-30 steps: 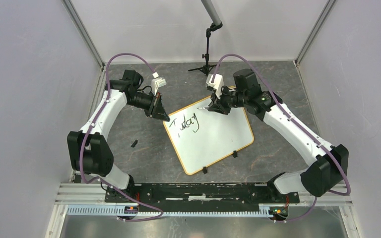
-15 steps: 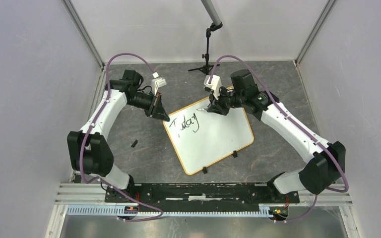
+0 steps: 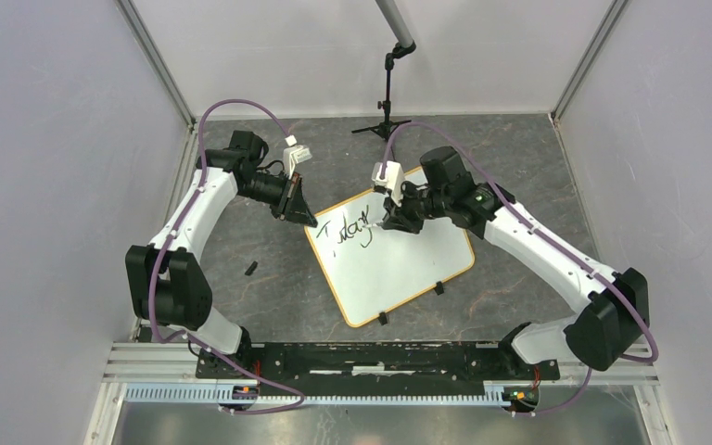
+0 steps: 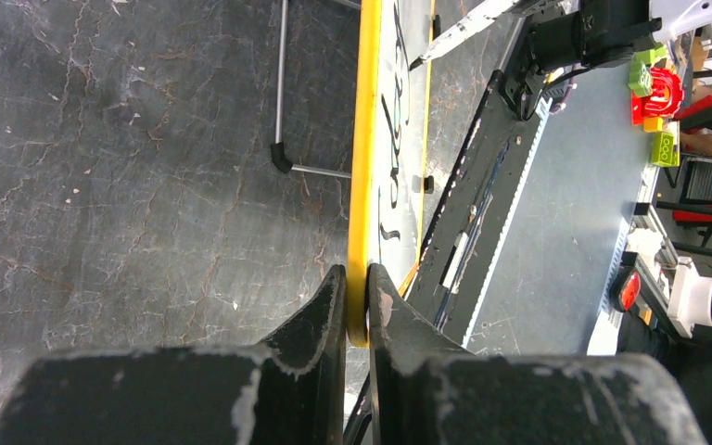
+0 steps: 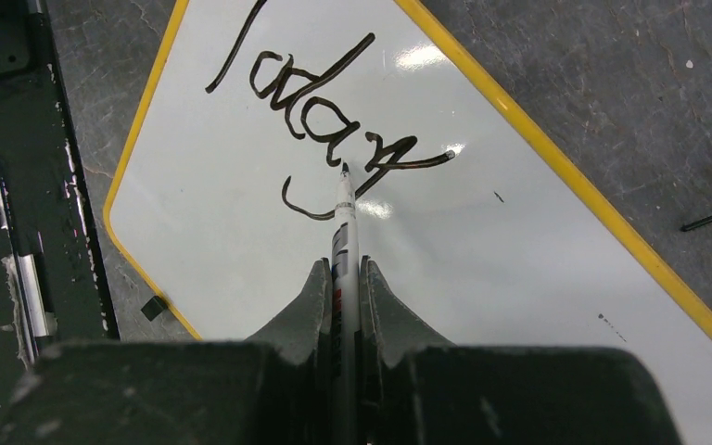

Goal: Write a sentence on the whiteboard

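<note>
Yellow-rimmed whiteboard [image 3: 410, 267] bears black script [image 3: 354, 230] reading "Today".

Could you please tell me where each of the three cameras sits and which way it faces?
Top external: above, behind the bases, looking down; both arms, left gripper, right gripper, whiteboard.
Left wrist: looks along its fingers pinching the whiteboard's yellow rim, edge-on.
Right wrist: looks down its fingers and marker onto the sentence.
Shared: all three show whiteboard and sentence.

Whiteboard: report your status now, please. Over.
Left jaws shut on whiteboard rim. Right jaws shut on marker, tip at "Today". Small black piece lies off the board, not in the way.
</note>
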You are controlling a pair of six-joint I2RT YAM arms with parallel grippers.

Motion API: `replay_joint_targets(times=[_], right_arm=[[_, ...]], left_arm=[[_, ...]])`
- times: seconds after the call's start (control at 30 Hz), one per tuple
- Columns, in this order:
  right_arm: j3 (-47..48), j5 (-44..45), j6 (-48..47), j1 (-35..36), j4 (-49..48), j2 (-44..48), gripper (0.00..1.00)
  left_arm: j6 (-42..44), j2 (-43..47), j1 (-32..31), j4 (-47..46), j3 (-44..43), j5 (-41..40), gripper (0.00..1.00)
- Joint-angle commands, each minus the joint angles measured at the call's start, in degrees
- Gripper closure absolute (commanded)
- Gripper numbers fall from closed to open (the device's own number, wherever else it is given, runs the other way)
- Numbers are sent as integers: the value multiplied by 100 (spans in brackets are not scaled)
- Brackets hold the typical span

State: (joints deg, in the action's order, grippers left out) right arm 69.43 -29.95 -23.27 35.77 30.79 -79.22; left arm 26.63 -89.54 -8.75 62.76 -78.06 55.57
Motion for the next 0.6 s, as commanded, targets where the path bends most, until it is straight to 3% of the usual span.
replay_joint_targets(times=[0.0, 0.57], right_arm=[[120, -45, 27, 20, 32, 315, 100], [7, 607, 4, -237, -180, 315, 100]], left_arm=[[248, -45, -145, 29, 23, -256, 98], [250, -11, -145, 29, 45, -240, 97]])
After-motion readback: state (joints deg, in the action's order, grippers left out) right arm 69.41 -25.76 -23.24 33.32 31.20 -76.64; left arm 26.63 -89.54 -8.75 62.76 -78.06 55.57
